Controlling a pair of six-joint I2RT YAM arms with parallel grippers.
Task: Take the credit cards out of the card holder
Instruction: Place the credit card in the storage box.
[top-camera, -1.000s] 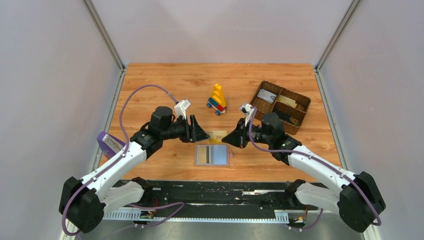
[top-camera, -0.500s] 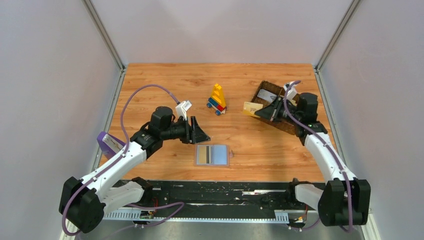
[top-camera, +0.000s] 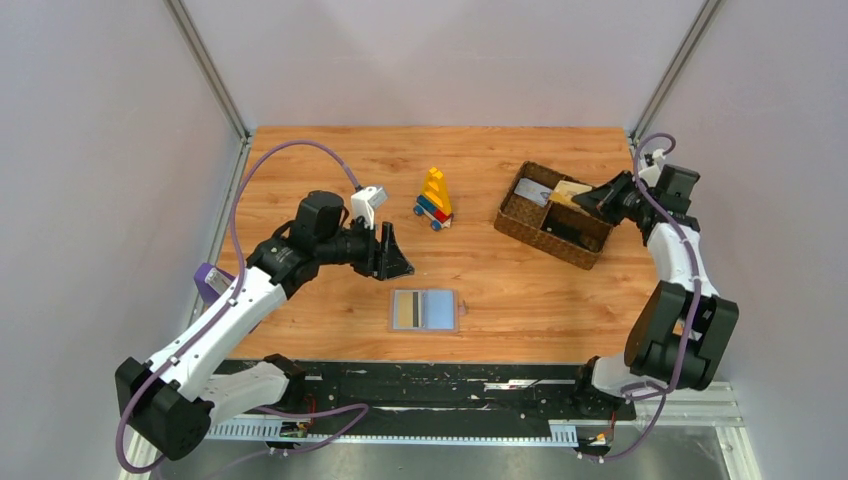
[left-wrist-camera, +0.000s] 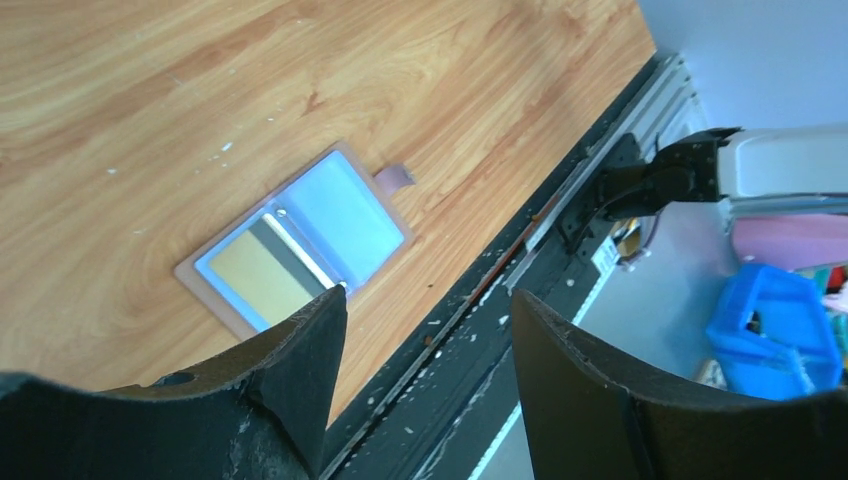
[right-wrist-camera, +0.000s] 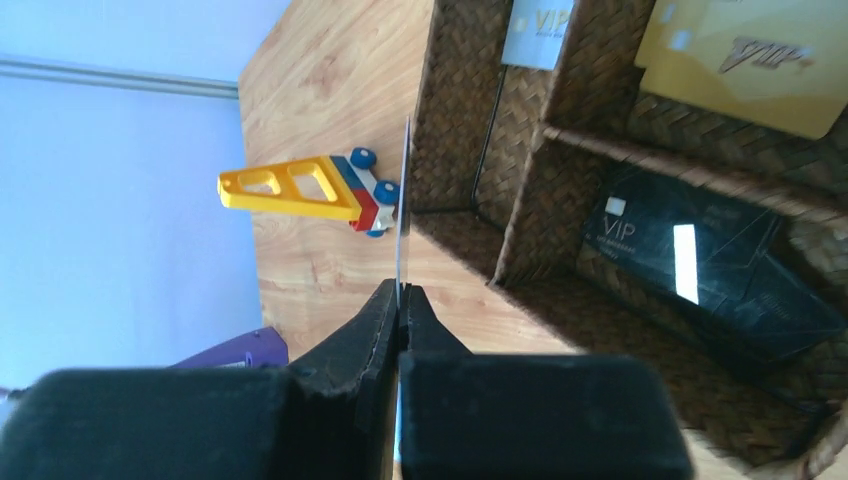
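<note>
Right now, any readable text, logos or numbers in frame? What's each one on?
"VIP": white card, in the basket.
"VIP": gold card, next compartment.
"VIP", faint: black card; the smaller lines under it are too blurred to read.
Held card in the right pincer: edge-on, nothing readable.
Striped card in the blue holder: no print visible.

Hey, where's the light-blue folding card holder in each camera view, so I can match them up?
Top external: the light-blue two-panel folding card holder lies open just below centre.
Left wrist: left of centre, flat on the wood.
Right wrist: mostly hidden behind the gripper, just a light-blue sliver showing at the bottom, slightly left of centre.
Shared landmark: the orange wooden tabletop shows in all three.
</note>
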